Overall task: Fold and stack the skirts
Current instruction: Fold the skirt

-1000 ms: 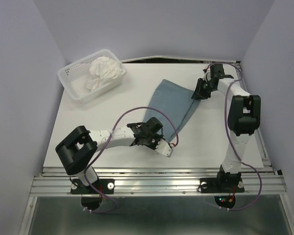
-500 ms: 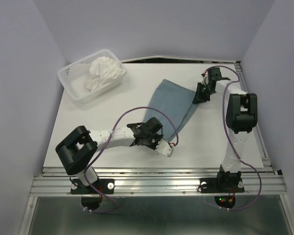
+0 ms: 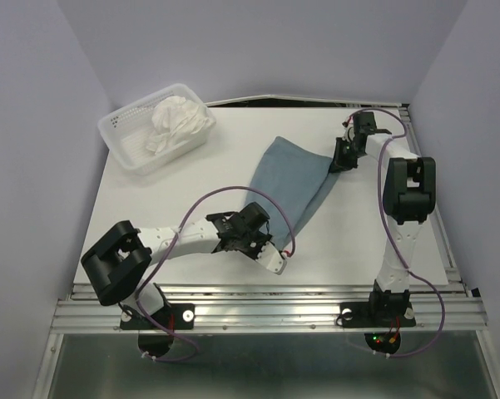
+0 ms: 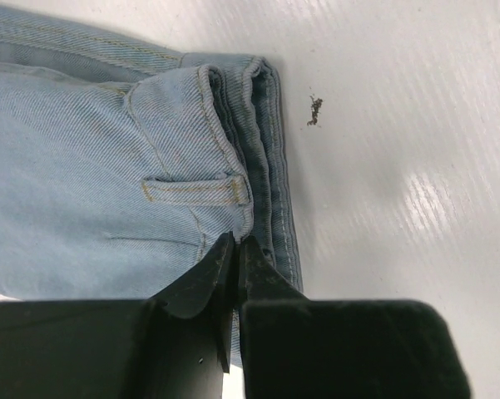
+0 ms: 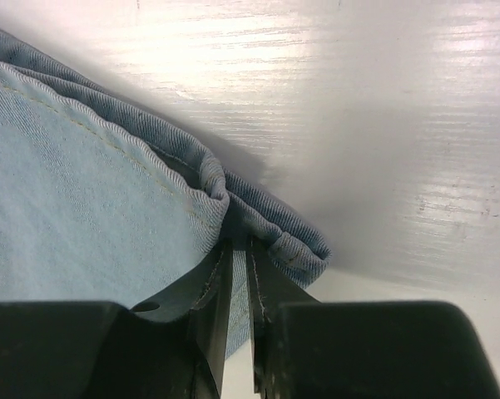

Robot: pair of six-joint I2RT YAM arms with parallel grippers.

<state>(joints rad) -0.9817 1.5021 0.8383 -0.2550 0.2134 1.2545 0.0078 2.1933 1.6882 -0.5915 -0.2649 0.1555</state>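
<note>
We judge it early; left gripper point(image 4: 235, 249) and right gripper point(image 5: 237, 249) each clamp the blue skirt point(image 3: 291, 179) (nothing stacked yet); the white skirt point(image 3: 176, 120) lies crumpled in its basket point(image 3: 129, 156).

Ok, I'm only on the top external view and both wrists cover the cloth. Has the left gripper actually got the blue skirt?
Observer: Yes. In the left wrist view the left gripper is pinched shut on the blue skirt at its waistband, next to a belt loop.
Operator: And the right?
Observer: The right gripper is closed on the hem, where several cloth layers bunch at its tips.
Operator: Anything on the table near the left grip?
Observer: A small dark speck lies on the table beside the waistband corner, apart from the cloth.
</note>
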